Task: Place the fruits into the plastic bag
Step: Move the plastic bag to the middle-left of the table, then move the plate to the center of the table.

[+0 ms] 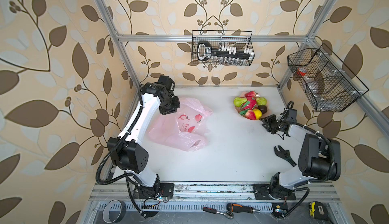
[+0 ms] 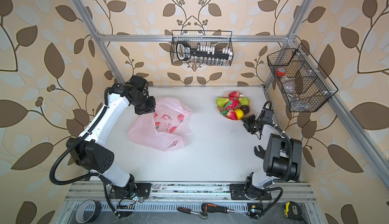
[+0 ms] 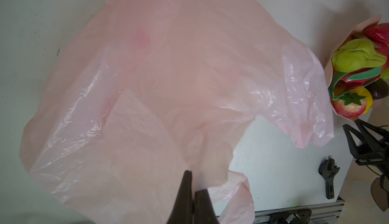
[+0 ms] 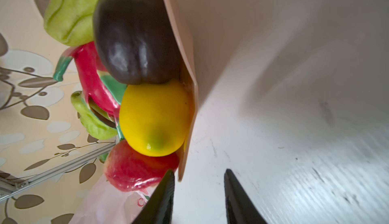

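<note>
Several fruits (image 4: 153,117) just ahead of half-open right hand (image 4: 199,173), left hand (image 3: 193,183) clamped on plastic bag (image 3: 168,75)

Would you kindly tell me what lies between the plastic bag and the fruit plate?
Nothing: only bare table separates plastic bag and plate, as both top views show.

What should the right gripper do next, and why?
Probably close on the plate rim: the right gripper stands open with that rim between its jaws, all the fruits lie on the plate, and the left gripper pinches the plastic bag. Lifting could then tip them in.
</note>
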`<state>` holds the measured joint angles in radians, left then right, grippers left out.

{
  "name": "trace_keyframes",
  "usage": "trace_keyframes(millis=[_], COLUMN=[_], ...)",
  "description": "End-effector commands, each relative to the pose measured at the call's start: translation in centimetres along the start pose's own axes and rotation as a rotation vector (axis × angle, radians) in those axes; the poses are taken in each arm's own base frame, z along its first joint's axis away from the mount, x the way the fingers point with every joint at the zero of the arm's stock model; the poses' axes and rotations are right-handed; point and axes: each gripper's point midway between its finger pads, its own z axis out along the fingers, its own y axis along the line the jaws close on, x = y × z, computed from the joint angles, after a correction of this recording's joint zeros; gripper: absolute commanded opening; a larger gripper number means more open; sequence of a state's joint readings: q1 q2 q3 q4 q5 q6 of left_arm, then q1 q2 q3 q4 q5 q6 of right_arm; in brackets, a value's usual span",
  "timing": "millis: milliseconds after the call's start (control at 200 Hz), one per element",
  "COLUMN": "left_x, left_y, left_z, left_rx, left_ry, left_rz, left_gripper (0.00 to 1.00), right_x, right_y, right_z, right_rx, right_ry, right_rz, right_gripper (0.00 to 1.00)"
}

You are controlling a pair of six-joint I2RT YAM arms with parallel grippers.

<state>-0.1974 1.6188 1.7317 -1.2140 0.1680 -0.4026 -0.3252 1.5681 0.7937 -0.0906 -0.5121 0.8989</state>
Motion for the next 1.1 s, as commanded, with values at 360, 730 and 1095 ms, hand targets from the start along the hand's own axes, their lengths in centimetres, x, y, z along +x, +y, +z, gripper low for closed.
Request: trace_keyframes(millis=[360,730,1095], left_x=[0.2,-0.1,-0.5], left_y=[-0.3,-0.4,-0.7], left_z=[-0.5,-0.5,-0.3], left_rx=[0.016,0.014,0.027], left_ry=[-0.012,-0.022,-0.025], left_rz=[0.006,0.007,-0.004], left_gripper=[0.00,0.00,0.00], right_x=[-1.6,-0.8,3.1], right_y=[0.4,1.2,0.2], right_z=[1.3,1.0,0.0], right_rx=[0.003,0.000,0.027], right_ry=[-0.029,-0.007,0.090], right_rz=[0.018,-0.008,-0.041], right_gripper=[0.21,0.00,0.00])
